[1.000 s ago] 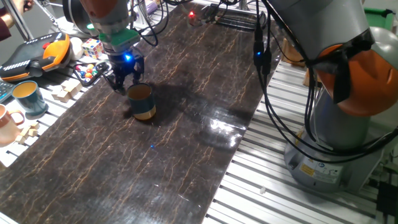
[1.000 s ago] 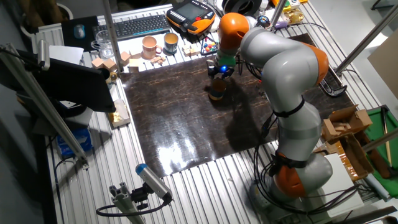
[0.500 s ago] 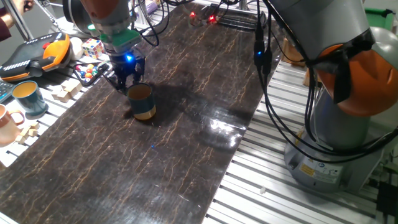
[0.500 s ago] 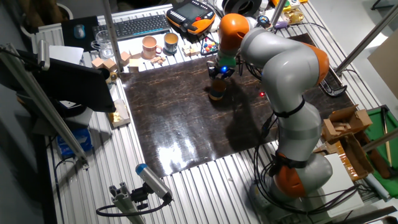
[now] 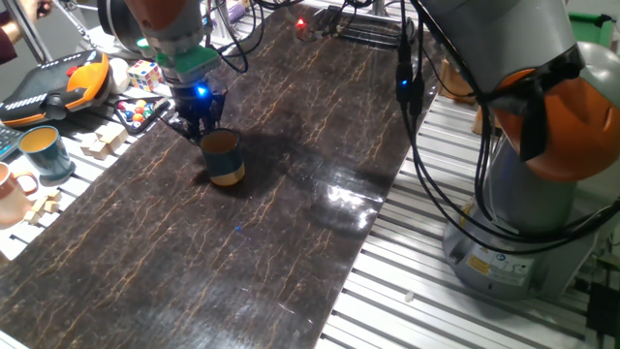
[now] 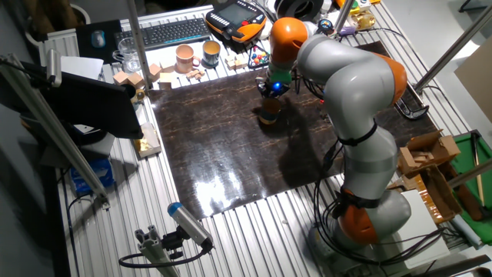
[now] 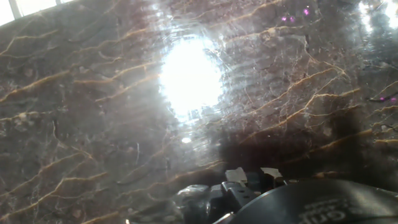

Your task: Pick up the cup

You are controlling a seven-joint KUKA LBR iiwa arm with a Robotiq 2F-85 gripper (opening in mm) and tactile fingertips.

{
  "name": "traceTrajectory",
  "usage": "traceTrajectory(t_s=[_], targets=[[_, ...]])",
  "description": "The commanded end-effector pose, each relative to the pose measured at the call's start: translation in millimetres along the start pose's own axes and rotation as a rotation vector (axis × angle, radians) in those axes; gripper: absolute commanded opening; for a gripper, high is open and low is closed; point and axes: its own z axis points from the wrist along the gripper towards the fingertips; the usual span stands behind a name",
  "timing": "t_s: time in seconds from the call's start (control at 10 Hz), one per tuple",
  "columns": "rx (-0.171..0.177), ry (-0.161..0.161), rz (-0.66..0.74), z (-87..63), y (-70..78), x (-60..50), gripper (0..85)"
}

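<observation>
The cup (image 5: 224,160) stands upright on the dark marbled table top (image 5: 291,223): dark teal-blue body, tan band at the base. It also shows in the other fixed view (image 6: 268,115). My gripper (image 5: 201,131) hangs straight down at the cup's far-left rim, fingers drawn together there, seemingly pinching the wall. In the other fixed view the gripper (image 6: 273,92) sits just above the cup. The hand view shows only the glossy table top and two close-set fingertips (image 7: 237,175); the cup is hidden there.
A teal mug with a handle (image 5: 44,153) and a pinkish mug (image 5: 10,189) stand off the left edge, with wooden blocks (image 5: 102,141), a colour cube (image 5: 145,74) and an orange teach pendant (image 5: 58,82). The arm's base (image 5: 523,223) stands at the right.
The fingers, spread on either side of the cup's far rim a second ago, have closed together there. The cup stays in place on the table.
</observation>
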Motion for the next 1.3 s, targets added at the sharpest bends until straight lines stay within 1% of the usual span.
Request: traceTrajectory(t_s=[0.0, 0.1, 0.3, 0.5, 0.8, 0.9, 1.0, 1.1, 1.2], targets=[[0.006, -0.004, 0.007, -3.0, -0.3, 1.2, 1.0], [0.006, -0.005, 0.033, -9.0, -1.0, 3.3, 1.0], [-0.005, 0.001, 0.092, -25.2, -4.3, 8.3, 1.0], [-0.001, -0.008, 0.182, -40.5, -10.5, 12.4, 1.0], [0.029, -0.030, 0.335, -55.1, -22.7, 12.1, 1.0], [0.048, -0.040, 0.388, -58.3, -24.7, 13.0, 1.0], [0.056, -0.047, 0.455, -62.4, -26.8, 14.9, 1.0], [0.055, -0.046, 0.519, -67.5, -28.8, 17.2, 1.0], [0.061, -0.036, 0.578, -76.5, -31.2, 19.7, 1.0]])
